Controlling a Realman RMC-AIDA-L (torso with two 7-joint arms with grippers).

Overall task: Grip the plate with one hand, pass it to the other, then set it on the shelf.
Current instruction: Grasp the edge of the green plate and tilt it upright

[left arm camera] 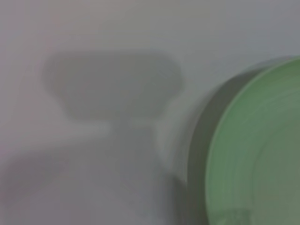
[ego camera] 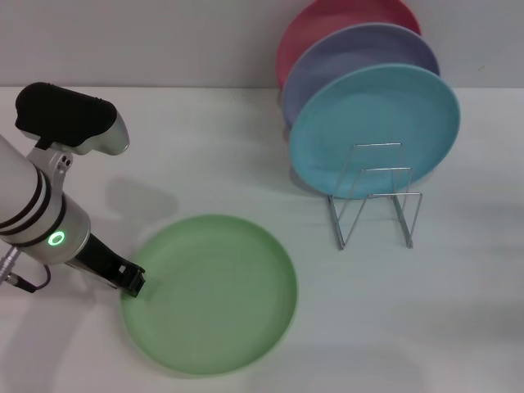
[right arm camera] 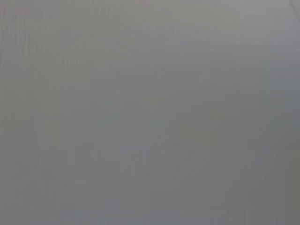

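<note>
The light green plate [ego camera: 211, 292] lies flat on the white table, front centre. My left gripper [ego camera: 135, 282] is low at the plate's left rim, with its black tip touching or just over the edge. The plate's rim also shows in the left wrist view [left arm camera: 262, 150], next to the arm's shadow on the table. The silver wire shelf [ego camera: 375, 201] stands at the right back, apart from the plate. My right gripper is out of view, and the right wrist view shows only plain grey.
A turquoise-blue plate [ego camera: 372, 127], a lavender plate [ego camera: 360, 57] and a pink plate [ego camera: 327, 20] stand upright in a row at the back of the shelf. Its front loops hold nothing. A white wall runs behind the table.
</note>
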